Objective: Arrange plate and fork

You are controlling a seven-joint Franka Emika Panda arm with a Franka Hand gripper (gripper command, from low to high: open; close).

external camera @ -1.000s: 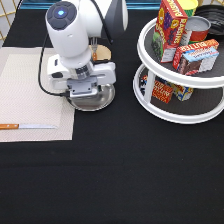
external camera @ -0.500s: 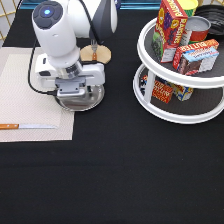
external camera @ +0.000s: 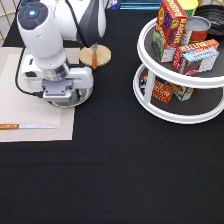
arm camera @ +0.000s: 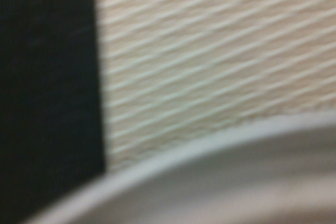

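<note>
The white robot arm's claw point(external camera: 64, 95) hung low over the round shiny silver metal plate point(external camera: 75, 97), its body covering most of the plate, so whether the claw was spread or pinching could not be told. Only a curved sliver of the plate's raised, mirror-bright rim showed beneath the hand, lying across the right edge of the pale beige woven placemat point(external camera: 20, 107) near the surface's left edge. In the wrist view the plate's smooth grey rim point(arm camera: 225, 175) swept as a broad arc over the ribbed weave of the placemat point(arm camera: 210, 65), with the black cloth-covered surface point(arm camera: 45, 100) beside the mat's straight edge.

The small fork with an orange-brown wooden handle point(external camera: 93, 56) lay on a small round wooden coaster point(external camera: 100, 55) toward the surface's top edge, just beyond the plate; its tines were partly hidden by the arm. A wooden-handled knife with a flat blade point(external camera: 27, 126) rested along the placemat's lower part, near the left edge. A white two-tier round turntable rack point(external camera: 175, 105) holding boxes and cans stood near the top-right corner, well apart from the plate.
</note>
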